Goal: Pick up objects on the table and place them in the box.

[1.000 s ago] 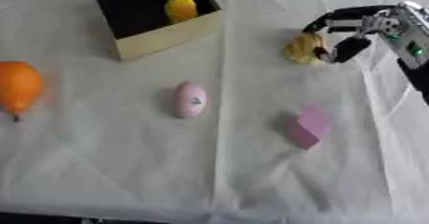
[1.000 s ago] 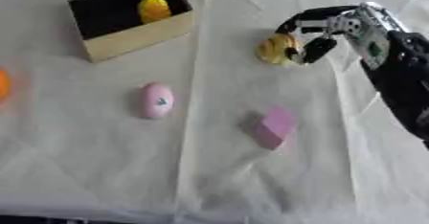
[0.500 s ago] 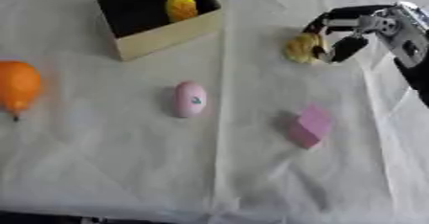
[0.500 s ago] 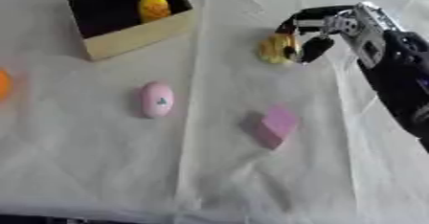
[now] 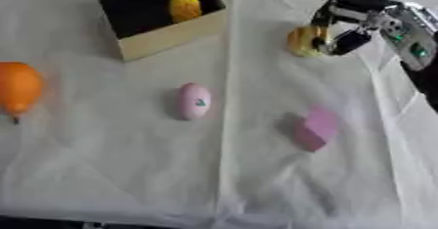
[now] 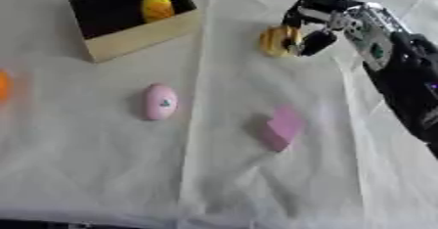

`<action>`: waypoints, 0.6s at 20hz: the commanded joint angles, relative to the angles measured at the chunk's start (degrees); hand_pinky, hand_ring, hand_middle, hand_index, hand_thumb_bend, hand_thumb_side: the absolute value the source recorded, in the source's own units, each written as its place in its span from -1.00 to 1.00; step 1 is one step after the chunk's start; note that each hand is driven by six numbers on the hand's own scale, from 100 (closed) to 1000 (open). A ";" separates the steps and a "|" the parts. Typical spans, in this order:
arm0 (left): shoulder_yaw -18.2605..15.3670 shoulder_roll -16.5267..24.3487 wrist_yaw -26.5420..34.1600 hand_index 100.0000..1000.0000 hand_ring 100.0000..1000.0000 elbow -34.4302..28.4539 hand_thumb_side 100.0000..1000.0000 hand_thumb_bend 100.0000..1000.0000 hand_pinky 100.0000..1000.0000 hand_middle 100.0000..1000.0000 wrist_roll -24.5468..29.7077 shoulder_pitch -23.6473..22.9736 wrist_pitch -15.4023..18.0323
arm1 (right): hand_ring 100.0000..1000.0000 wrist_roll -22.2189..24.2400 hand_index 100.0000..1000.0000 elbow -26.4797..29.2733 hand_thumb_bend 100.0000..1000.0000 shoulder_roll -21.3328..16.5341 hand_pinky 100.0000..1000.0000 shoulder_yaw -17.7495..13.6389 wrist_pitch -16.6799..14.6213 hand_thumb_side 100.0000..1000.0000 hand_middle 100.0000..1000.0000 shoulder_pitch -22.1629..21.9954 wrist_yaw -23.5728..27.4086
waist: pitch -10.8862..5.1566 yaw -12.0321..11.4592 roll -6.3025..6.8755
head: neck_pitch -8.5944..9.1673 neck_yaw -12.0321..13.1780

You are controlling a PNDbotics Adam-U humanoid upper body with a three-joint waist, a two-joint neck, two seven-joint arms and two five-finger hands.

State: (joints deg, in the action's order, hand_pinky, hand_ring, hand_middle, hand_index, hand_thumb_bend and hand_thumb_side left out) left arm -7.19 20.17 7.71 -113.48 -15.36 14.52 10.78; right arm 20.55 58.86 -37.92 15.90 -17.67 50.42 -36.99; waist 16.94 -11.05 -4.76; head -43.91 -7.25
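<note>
One yellow rounded object [image 5: 184, 7] lies in the black-lined cardboard box [image 5: 171, 36]. The right hand [image 6: 329, 20] curls around a yellowish lump [image 6: 276, 40]; an orange fruit [image 5: 17, 87], pink egg-shaped object [image 5: 194, 101] and pink block [image 5: 317, 127] remain on the white cloth [image 5: 128, 174].

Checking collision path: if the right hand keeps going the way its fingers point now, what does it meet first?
The right hand has its fingers curled leftward around the yellow object, so that comes first; they seem to touch it already. Beyond it, leftward, stands the box. Depth is uncertain.
</note>
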 commanded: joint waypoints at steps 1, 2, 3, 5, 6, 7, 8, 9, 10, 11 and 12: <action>-0.13 0.87 0.04 0.65 0.47 -1.12 0.19 -1.00 0.57 0.46 0.15 0.35 -0.05 | 0.30 -0.21 0.22 3.91 -1.00 -2.84 0.39 -1.42 0.17 -0.77 -0.19 2.05 1.67 | -0.73 0.06 -0.44 | -0.20 0.00; -0.11 0.88 0.04 0.65 0.47 -1.12 0.19 -1.00 0.57 0.46 0.18 0.34 -0.05 | 0.30 0.04 0.22 5.02 -1.00 -2.81 0.39 -1.67 0.41 -0.79 -0.19 2.89 2.16 | -0.83 0.07 -0.44 | -0.20 -0.02; -0.10 0.89 0.04 0.65 0.47 -1.12 0.19 -1.00 0.57 0.46 0.20 0.31 -0.05 | 0.30 0.34 0.22 6.04 -1.00 -2.61 0.39 -1.84 0.77 -0.81 -0.19 3.91 2.72 | -0.94 0.07 -0.43 | -0.20 -0.07; -0.06 0.88 0.06 0.65 0.47 -1.12 0.19 -1.00 0.57 0.46 0.24 0.27 -0.05 | 0.30 1.36 0.23 7.62 -1.00 -1.68 0.39 -1.66 1.61 -0.82 -0.19 6.32 3.86 | -1.16 0.02 -0.43 | -0.20 -0.27; -0.01 0.89 0.08 0.65 0.47 -1.12 0.19 -1.00 0.57 0.46 0.28 0.29 -0.05 | 0.30 2.21 0.23 8.09 -1.00 -0.73 0.39 -1.21 1.93 -0.83 -0.19 8.10 4.34 | -1.28 -0.01 -0.43 | -0.20 -0.41; 0.04 0.89 0.09 0.65 0.47 -1.12 0.19 -1.00 0.57 0.46 0.33 0.31 -0.05 | 0.30 3.07 0.23 8.33 -1.00 0.44 0.39 -0.69 2.22 -0.83 -0.19 9.93 4.67 | -1.40 -0.06 -0.41 | -0.20 -0.55; 0.11 0.88 0.11 0.65 0.47 -1.12 0.18 -1.00 0.57 0.46 0.40 0.36 -0.03 | 0.30 3.92 0.23 8.34 -1.00 2.02 0.39 -0.07 2.48 -0.83 -0.19 11.99 4.73 | -1.51 -0.11 -0.39 | -0.20 -0.71; 0.19 0.86 0.14 0.65 0.47 -1.12 0.18 -1.00 0.57 0.46 0.47 0.43 -0.01 | 0.30 4.61 0.22 8.19 -1.00 3.68 0.39 0.48 2.71 -0.83 -0.19 13.85 4.53 | -1.59 -0.18 -0.36 | -0.20 -0.93; 0.31 0.83 0.19 0.65 0.47 -1.12 0.18 -1.00 0.57 0.46 0.58 0.53 0.01 | 0.30 5.18 0.22 7.79 -1.00 5.81 0.39 1.07 2.96 -0.82 -0.19 15.85 3.89 | -1.67 -0.25 -0.33 | -0.20 -1.21; 0.43 0.79 0.28 0.65 0.47 -1.12 0.18 -1.00 0.57 0.46 0.71 0.63 0.05 | 0.30 5.62 0.22 7.15 -1.00 7.83 0.39 1.57 3.11 -0.82 -0.18 17.49 3.05 | -1.73 -0.34 -0.29 | -0.20 -1.55; 0.59 0.76 0.37 0.65 0.47 -1.12 0.18 -1.00 0.57 0.46 0.88 0.78 0.05 | 0.30 5.97 0.23 5.94 -1.00 10.37 0.39 2.02 3.46 -0.82 -0.18 19.21 1.80 | -1.77 -0.48 -0.26 | -0.20 -2.01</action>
State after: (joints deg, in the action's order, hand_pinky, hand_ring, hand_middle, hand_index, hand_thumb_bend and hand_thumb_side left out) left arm -6.71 20.17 7.82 -113.48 -14.80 14.69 10.75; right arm 25.85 64.82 -28.96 17.72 -14.42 68.03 -34.31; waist 16.87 -11.51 -4.76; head -43.91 -8.75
